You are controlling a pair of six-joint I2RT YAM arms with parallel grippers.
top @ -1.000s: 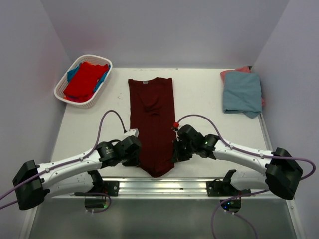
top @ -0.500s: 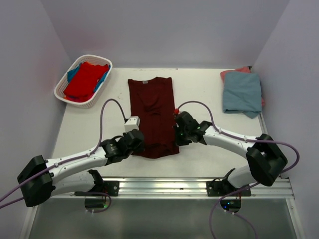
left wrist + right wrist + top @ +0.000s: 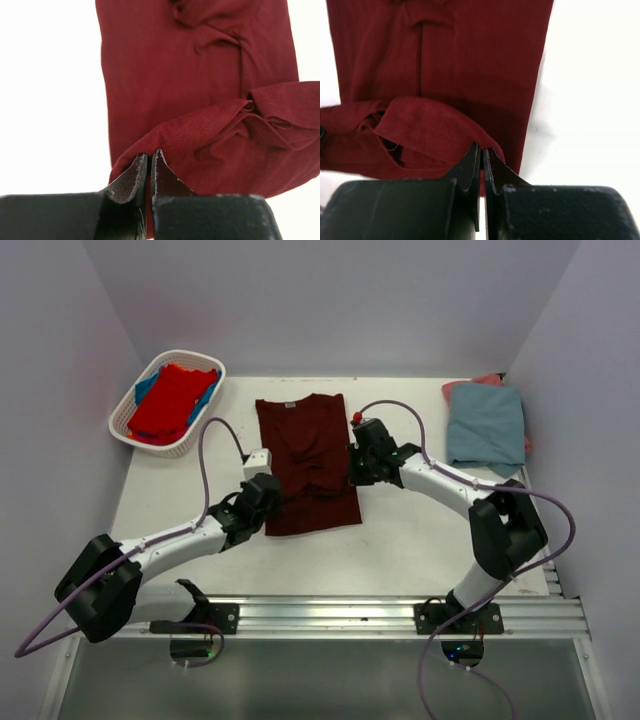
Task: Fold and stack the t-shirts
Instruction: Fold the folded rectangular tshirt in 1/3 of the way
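Observation:
A dark maroon t-shirt (image 3: pixel 305 455) lies lengthwise in the middle of the table, collar at the far end, its bottom hem lifted and doubled over the middle. My left gripper (image 3: pixel 272 492) is shut on the hem's left corner (image 3: pixel 150 145). My right gripper (image 3: pixel 358 468) is shut on the hem's right corner (image 3: pixel 485 145). Both wrist views show the raised hem (image 3: pixel 235 125) (image 3: pixel 425 130) hanging above the flat part of the shirt. A red t-shirt (image 3: pixel 170 400) over a blue one fills the basket. A grey-blue t-shirt (image 3: pixel 486 426) lies folded on a salmon pink one at the far right.
The white slatted basket (image 3: pixel 123 425) stands at the far left corner. The folded pile sits close to the table's right edge. A metal rail (image 3: pixel 320 615) with the arm bases runs along the near edge. Grey walls close in the table on three sides.
Both grippers have carried the maroon shirt's bottom hem away from the near edge toward the collar, so the shirt now lies doubled over and shorter. Both arms have stretched farther out.

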